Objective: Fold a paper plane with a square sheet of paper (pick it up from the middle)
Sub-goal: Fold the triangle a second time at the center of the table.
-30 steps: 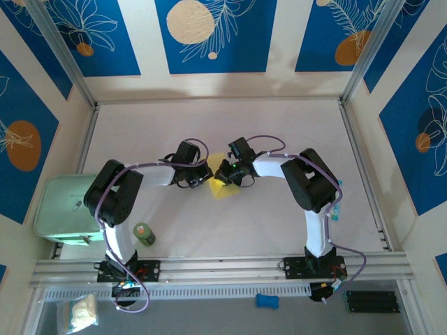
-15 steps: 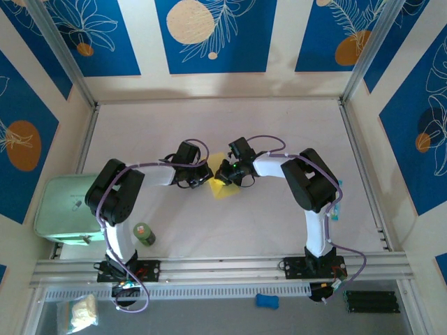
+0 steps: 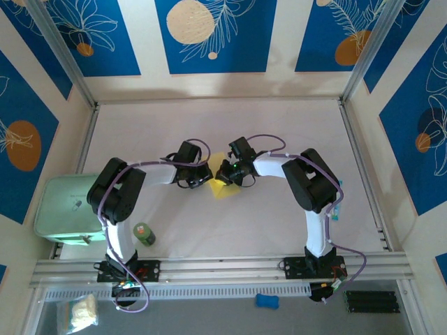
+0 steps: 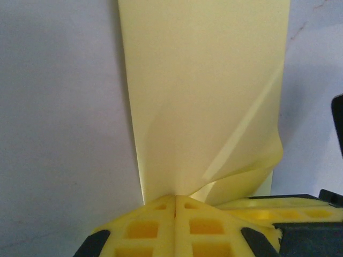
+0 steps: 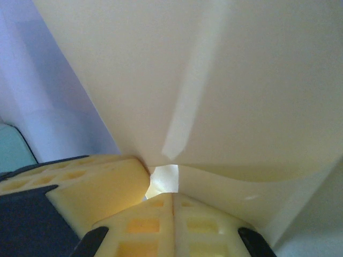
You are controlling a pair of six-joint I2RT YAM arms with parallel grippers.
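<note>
White tabletop [image 3: 279,132] stretches under me, ringed by blue and cream patterned walls. Reading from the left, one mint-green box [image 3: 64,208] sits at the table's edge and one small green can [image 3: 143,234] stands near my left base, both well apart from the work. My left claw [image 3: 204,176] is clenched on the square sheet of paper [image 3: 223,187]. In the left wrist view its pads meet at the bottom of the picture [image 4: 175,200] with the pale-yellow paper [image 4: 203,96] pinched between them. From there the sheet runs straight away from me as a long band with a slanting crease near its right edge. My right claw [image 3: 225,173] is just beside the left one, nearly touching it, and it is also clenched on the paper [image 5: 177,80]. Its pads close at the bottom of the right wrist view [image 5: 172,198], and the sheet fans out ahead and above. So the thing reaches past both claws, sandwiched between them, with its long axis running far to near across the table. Neither arm is nearer, as both grip the sheet near its middle. I judge the next fold depends on the two claws drawing apart along that band. By count there is one sheet, two claws, one box and one can.
</note>
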